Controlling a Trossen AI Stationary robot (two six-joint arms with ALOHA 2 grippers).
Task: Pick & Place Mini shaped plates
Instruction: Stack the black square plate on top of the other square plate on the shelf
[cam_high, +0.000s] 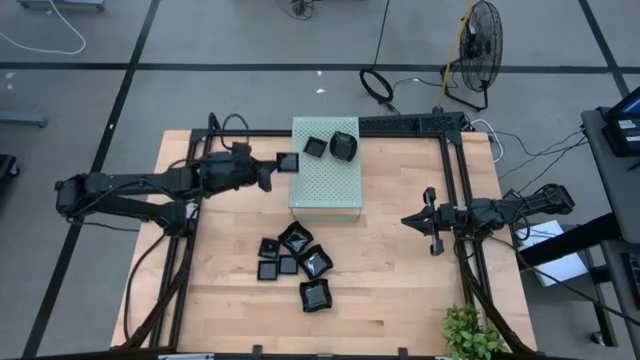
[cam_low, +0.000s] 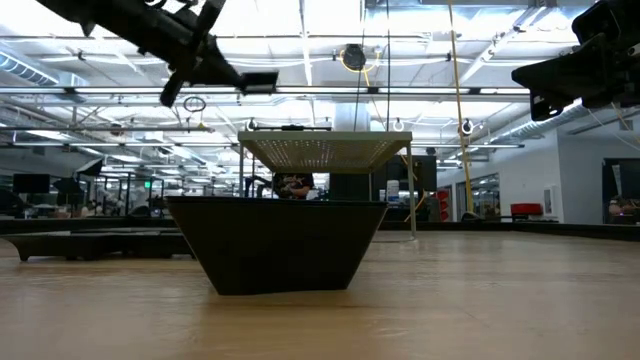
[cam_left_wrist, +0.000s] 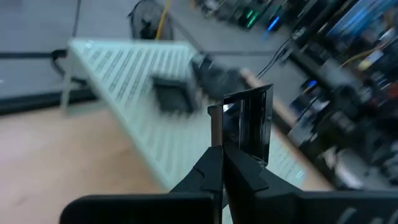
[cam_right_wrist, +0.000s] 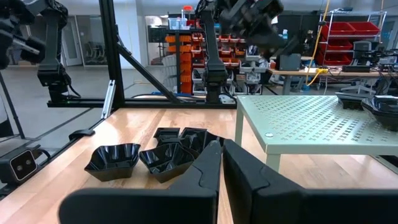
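A square mini plate (cam_high: 288, 162) is held clamped in the left gripper (cam_high: 276, 164) at the pale green box's (cam_high: 325, 180) left edge and should be released level, while the right gripper (cam_high: 432, 220), closed empty, waits apart.

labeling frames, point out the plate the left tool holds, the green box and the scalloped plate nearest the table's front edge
held plate (cam_high: 287, 161): high view, centre of the square dish
green box (cam_high: 325, 185): high view, bare perforated top
scalloped plate (cam_high: 315, 295): high view, centre of the dish
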